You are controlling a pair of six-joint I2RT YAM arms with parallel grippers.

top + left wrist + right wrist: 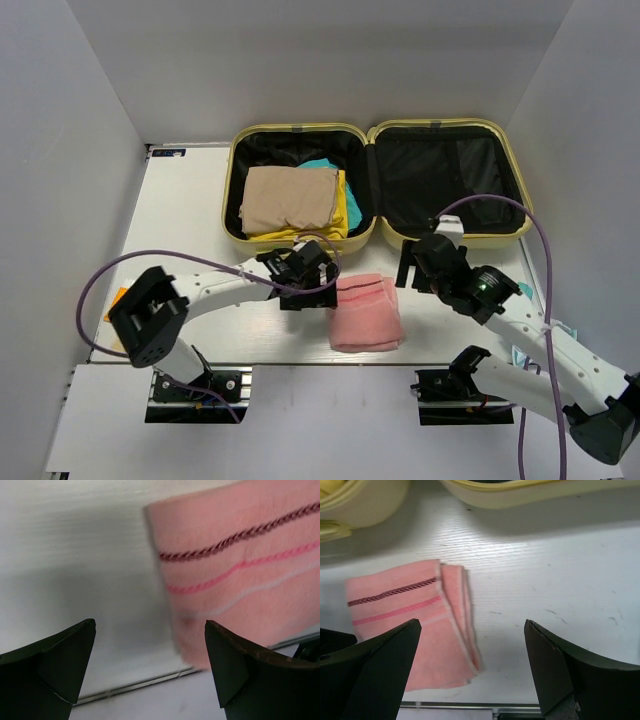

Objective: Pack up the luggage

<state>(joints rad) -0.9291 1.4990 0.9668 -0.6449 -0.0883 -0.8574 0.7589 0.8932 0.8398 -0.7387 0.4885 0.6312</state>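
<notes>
Luggage (440, 180): one, pale yellow clamshell, lying open at the far side of the table (180, 200). It has two halves, both lined in black. The right half shows bare lining.

Contents of the left half, three pieces:
- One tan fold (290, 198), on top.
- One yellow piece (342, 205), mostly covered by the tan fold.
- One teal piece (325, 165), with only a corner showing. I cannot tell what garment it is.

Towel (365, 312): one, pink and folded, lying on the table near its front edge and apart from the luggage. It has three stripes: one dark braided, one pink, one pale.

Claws, two:
- My left claw (150, 630) has its fingers spread wide with nothing between them. It sits over bare table, just beside the towel's (240, 570) edge.
- My right claw (472, 630) also has its fingers wide apart and gripping nothing. It sits over the table with the towel (405, 625) under its left finger.

Cables (540, 240): two, purple, one looping from each arm.

Poorly seen:
- The left wrist view is blurred and cuts the towel off at the right.
- The right wrist view catches only two curved bits of the luggage (520, 492) shell, along its top.
- From above, both claws are dark clusters and their fingers are hard to separate.
- One orange scrap (118, 297) at the table's left edge is too small to tell what it is.
</notes>
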